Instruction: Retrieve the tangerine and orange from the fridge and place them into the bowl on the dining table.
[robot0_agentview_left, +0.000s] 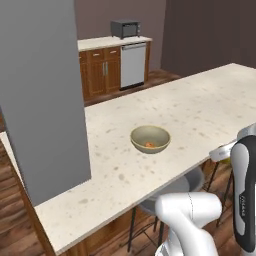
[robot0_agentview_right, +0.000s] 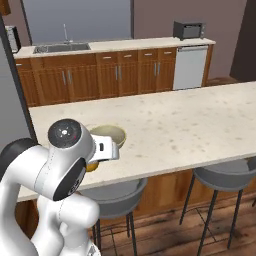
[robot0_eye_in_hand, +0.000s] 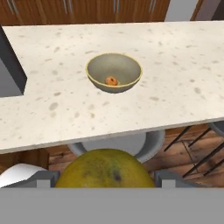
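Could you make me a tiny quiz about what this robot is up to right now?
1. True or false: the bowl on the dining table is empty.
2. What does the gripper hold between its fingers?
A. a yellow-orange fruit
B. a spoon
C. nothing
3. Fill in: under the table's edge stand grey ____.

Key: 1 false, a small orange fruit lies in it; 2 A; 3 stools.

One bowl (robot0_eye_in_hand: 113, 72) sits on one dining table (robot0_eye_in_hand: 175, 65). One small tangerine (robot0_eye_in_hand: 111, 81) and one orange (robot0_eye_in_hand: 105, 168) show. Two stools (robot0_agentview_right: 227, 177) stand below.
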